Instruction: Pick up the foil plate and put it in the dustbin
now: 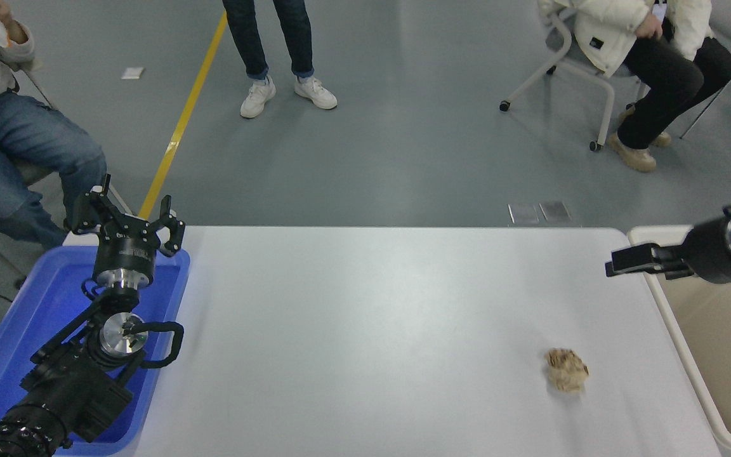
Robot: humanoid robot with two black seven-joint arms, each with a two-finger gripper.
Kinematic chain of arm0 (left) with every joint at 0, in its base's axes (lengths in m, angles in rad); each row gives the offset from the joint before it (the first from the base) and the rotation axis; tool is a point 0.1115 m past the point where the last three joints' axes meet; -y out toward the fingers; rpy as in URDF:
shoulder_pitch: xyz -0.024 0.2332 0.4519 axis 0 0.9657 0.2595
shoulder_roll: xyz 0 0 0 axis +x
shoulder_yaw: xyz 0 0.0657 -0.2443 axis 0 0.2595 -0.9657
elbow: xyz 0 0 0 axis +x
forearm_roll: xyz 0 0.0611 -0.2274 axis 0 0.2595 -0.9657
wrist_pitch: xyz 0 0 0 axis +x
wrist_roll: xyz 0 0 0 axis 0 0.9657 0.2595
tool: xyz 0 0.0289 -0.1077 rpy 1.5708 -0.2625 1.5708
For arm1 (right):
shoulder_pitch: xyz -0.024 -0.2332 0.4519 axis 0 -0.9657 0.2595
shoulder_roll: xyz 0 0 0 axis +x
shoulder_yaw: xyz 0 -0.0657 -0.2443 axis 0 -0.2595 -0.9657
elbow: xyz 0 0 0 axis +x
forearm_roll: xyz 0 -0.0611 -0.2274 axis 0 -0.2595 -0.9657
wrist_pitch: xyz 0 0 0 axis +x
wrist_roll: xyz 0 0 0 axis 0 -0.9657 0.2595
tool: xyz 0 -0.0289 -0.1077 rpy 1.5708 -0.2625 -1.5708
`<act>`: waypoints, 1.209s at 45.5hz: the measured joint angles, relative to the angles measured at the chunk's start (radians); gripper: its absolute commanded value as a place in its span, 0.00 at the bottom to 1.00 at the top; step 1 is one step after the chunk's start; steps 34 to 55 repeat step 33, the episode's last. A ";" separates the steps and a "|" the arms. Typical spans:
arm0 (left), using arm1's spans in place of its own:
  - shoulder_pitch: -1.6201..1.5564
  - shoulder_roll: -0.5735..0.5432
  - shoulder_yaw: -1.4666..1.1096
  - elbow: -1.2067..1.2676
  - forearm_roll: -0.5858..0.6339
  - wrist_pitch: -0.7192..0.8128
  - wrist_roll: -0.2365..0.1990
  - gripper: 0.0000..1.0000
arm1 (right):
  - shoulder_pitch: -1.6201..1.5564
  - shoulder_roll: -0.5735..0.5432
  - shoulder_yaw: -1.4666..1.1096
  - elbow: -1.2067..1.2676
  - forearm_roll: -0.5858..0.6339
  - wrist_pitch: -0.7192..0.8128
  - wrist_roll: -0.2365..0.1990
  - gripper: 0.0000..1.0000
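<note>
The foil plate is not in view. The cream-beige dustbin [689, 355] stands at the table's right end, and only its tan inside shows. My right gripper [614, 265] comes in from the right edge, held above the bin's left rim and pointing steeply down. It holds nothing that I can see, and its side-on view hides whether it is open. My left gripper [127, 219] is open and empty, parked over the blue tray at the lower left.
A small crumpled brown paper ball [567, 370] lies on the white table [372, 317] near the right. A blue plastic tray [16, 330] sits at the left edge. People sit and stand beyond the far side.
</note>
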 measured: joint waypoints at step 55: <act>0.002 0.001 -0.001 0.000 -0.001 0.000 0.000 0.99 | 0.415 0.418 -0.164 0.167 0.423 0.321 -0.004 1.00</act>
